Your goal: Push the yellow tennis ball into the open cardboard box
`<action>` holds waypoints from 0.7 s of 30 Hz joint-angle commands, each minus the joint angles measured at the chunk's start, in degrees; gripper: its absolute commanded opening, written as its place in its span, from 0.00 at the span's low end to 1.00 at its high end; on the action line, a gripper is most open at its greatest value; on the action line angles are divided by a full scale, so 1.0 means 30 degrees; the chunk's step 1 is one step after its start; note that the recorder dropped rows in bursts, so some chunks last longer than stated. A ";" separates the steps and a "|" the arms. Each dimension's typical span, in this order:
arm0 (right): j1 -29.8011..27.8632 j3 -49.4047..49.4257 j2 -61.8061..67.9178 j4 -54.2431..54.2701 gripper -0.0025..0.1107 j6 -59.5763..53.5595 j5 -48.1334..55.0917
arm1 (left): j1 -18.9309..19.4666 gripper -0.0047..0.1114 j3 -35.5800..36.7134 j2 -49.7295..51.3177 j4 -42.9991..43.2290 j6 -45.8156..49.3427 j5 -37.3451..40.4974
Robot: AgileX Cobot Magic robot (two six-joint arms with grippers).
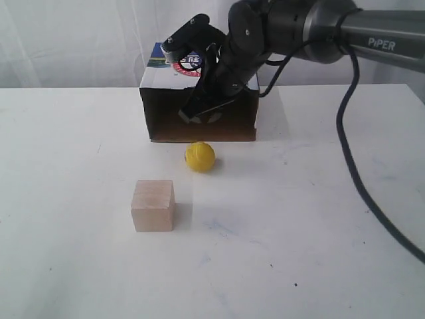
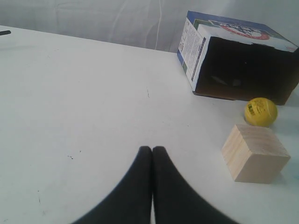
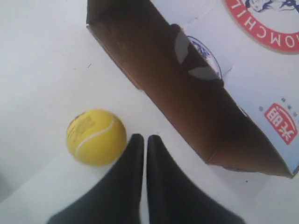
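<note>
One yellow ball (image 1: 200, 157), one cardboard box (image 1: 159, 113), one cube (image 1: 153, 205) — left gripper (image 2: 152, 149) and right gripper (image 3: 142, 137) both pressed together

Here sit 1 yellow tennis ball (image 1: 200, 157), 1 open cardboard box (image 1: 163, 123), 1 wooden cube (image 1: 153, 205)

White table (image 1: 80, 279). Cardboard box (image 1: 154, 113) at the back centre, open side facing the camera, dark inside, blue-and-white print with a red logo on top. Yellow ball (image 1: 200, 157) just in front of the opening, not touching the box. Wooden cube (image 1: 153, 205) nearer the camera, left of the ball, apart from it. Right arm (image 1: 299, 23) comes in from the upper right. Right gripper (image 1: 192, 106) points down in front of the opening, above the ball; fingers hard to separate against the dark. Black cable (image 1: 348, 159) hangs at right.
</note>
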 commanded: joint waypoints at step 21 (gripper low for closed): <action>0.0440 -0.0086 0.0283 0.3064 0.05 -0.1480 0.3040 | -0.0098 0.04 0.0072 -0.0094 -0.0113 -0.0050 0.0000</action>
